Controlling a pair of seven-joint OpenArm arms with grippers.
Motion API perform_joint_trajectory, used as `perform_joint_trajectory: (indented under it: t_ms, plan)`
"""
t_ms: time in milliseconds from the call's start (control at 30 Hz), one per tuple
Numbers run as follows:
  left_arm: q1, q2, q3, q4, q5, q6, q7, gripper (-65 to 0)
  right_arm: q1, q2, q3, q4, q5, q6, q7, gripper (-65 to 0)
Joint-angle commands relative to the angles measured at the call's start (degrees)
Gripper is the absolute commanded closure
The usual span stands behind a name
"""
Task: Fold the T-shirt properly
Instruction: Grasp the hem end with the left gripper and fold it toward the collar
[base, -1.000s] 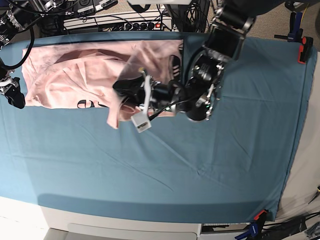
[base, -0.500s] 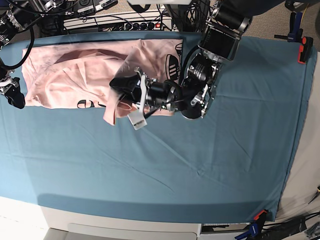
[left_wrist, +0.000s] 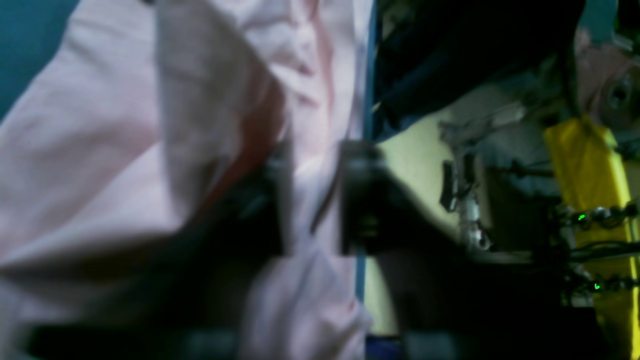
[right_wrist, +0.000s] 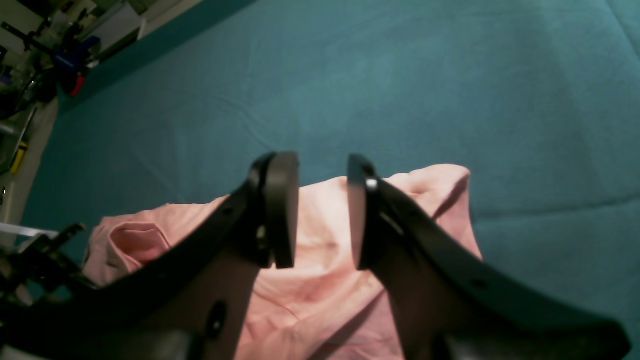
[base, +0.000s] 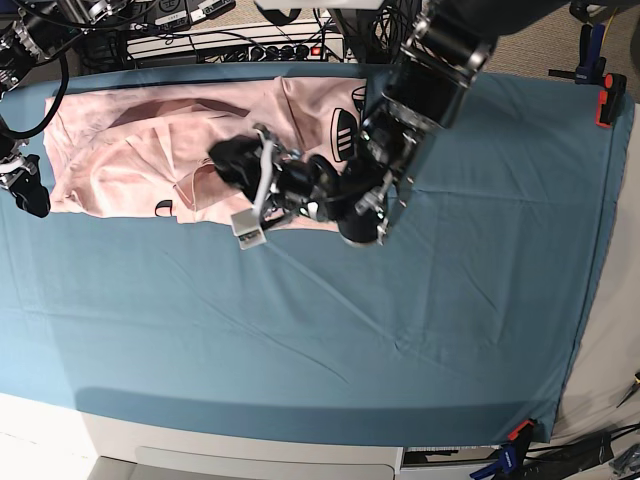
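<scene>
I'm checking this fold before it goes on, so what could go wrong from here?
1. The left gripper has pale pink cotton T-shirt fabric between its jaws; they are still closing, so the fold may slip out.
2. The shirt lies bunched and wrinkled, so creases could get folded in.
3. The open right gripper hovers over one edge; that side is unpinned and may drag across the teal table cloth.

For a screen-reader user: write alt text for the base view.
A pale pink T-shirt lies crumpled along the far edge of a table covered in a teal table cloth. The left gripper, on an arm reaching in from the top right, sits over the shirt's middle where cloth is bunched. The right gripper waits at the left edge, just off the shirt.
</scene>
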Motion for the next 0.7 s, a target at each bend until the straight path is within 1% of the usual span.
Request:
perform_joint_trajectory:
  t_ms: [0,67,167,300,367,433,567,667]
  plan:
    - [-1.84,-0.13,-0.13,1.31,-2.91,-0.45,0.31,0.0,0.46,1.49,0.13,0.94,1.22,0.08,1.21,-18.0]
    - [-2.32,-1.79,-0.13,2.67,-3.89,-0.45,1.99,0.0,0.46,1.49,0.13,0.94,1.22,0.08,1.21,-18.0]
    - [-2.14,-4.61,-0.13,4.94,-3.04,-0.45,1.97,0.0,0.46,1.49,0.13,0.94,1.22,0.08,1.21,-18.0]
    - [-1.62,-7.58,-0.13,5.81,0.46,-0.44,1.51,0.0,0.46,1.46,0.13,0.94,1.25,0.08,1.21,-18.0]
    - [-1.29,-8.68,-0.13,5.81,2.91,0.44,0.48,0.0,0.46,1.46,0.13,0.94,1.25,0.08,1.21,-18.0]
    - [-1.09,-9.38,-0.13,5.84,5.4,1.29,-0.46,0.0,0.46,1.46,0.13,0.94,1.25,0.08,1.21,-18.0]
    - [-0.87,-9.27,-0.07,5.84,10.01,4.33,-1.09,0.0,0.46,1.46,0.13,0.94,1.25,0.08,1.21,-18.0]
    - [-0.24,-9.03,0.04,5.84,10.34,5.25,-1.14,0.0,0.46,1.46,0.13,0.94,1.22,0.08,1.21,-18.0]
